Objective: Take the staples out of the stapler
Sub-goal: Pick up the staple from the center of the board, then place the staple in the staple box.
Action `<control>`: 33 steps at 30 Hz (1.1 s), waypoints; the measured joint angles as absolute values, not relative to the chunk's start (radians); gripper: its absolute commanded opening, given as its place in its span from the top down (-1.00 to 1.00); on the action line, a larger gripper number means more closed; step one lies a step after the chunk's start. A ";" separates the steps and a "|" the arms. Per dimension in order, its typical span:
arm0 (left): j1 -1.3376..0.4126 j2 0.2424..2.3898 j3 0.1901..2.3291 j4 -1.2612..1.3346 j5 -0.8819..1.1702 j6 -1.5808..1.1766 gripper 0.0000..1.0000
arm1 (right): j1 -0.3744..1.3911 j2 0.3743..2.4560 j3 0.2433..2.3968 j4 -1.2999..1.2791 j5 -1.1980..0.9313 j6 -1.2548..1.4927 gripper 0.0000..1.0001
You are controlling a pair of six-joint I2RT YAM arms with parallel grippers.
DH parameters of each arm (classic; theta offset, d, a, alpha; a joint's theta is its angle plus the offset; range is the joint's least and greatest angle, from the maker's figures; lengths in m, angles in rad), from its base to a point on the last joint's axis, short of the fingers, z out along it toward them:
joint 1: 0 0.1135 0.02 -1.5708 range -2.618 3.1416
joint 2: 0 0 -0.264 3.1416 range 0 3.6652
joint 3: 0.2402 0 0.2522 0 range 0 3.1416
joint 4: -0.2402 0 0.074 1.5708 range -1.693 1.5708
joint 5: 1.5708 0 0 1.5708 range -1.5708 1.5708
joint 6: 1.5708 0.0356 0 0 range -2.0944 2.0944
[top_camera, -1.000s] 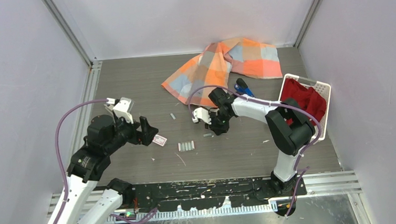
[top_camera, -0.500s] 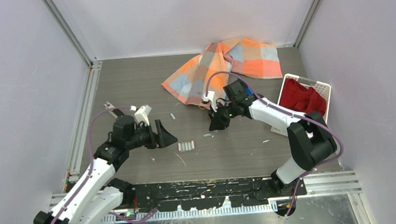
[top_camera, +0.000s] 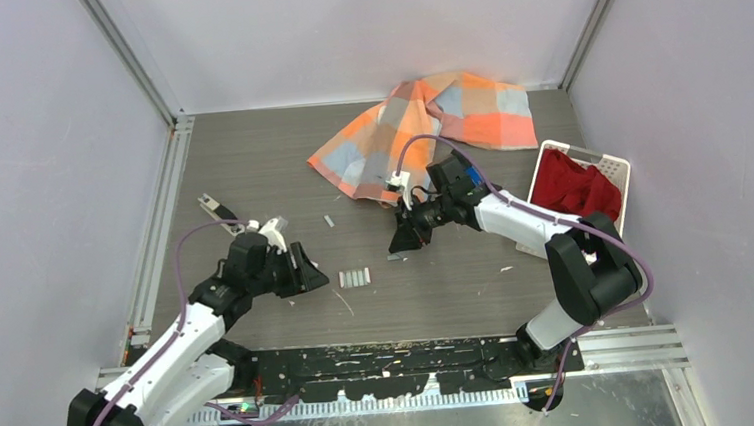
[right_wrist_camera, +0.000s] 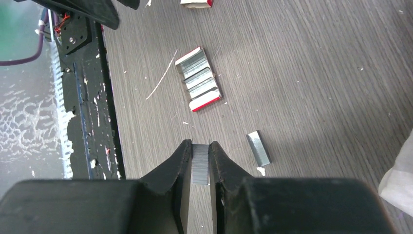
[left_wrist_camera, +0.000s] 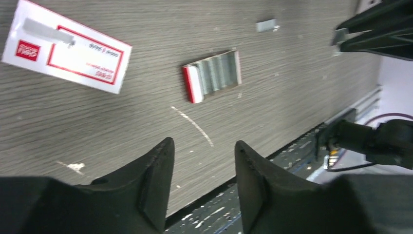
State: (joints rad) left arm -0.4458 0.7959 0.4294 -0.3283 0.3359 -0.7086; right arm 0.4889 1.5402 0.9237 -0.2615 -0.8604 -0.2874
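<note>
My right gripper is shut on a short silver strip of staples, held just above the table; in the top view it hangs near the centre. Another loose strip lies beside it. A row of staple strips with red ends rests between the two grippers. My left gripper stands open just left of that row, nothing between its fingers. Only a bit of the blue stapler shows behind my right wrist, by the cloth.
A white-and-red packet lies under the left gripper. An orange checkered cloth covers the back. At the right stands a white basket holding red fabric. A small metal piece lies at far left. A black rail runs along the near edge.
My left gripper has moved right and nearer, over the packet towards the row of staples, and its jaws have narrowed. My right gripper has drifted slightly left, still holding its strip.
</note>
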 measured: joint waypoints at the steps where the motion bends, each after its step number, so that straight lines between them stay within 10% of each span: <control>1: -0.450 0.811 0.427 -0.334 0.323 -0.708 0.30 | 0.489 1.540 0.922 -0.259 -0.863 -0.284 0.76; 11: -0.530 1.050 0.428 -0.340 0.225 -0.698 0.79 | 0.489 1.540 0.917 -0.249 -0.867 -0.268 0.76; 33: -0.662 1.356 0.569 -0.202 0.157 -0.698 0.83 | 0.518 1.551 0.889 -0.164 -0.888 -0.159 0.75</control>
State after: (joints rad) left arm -0.6617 1.3556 0.5694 -0.2020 0.1566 -0.6983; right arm 0.5182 1.5509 0.8894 -0.1638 -0.8879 -0.1585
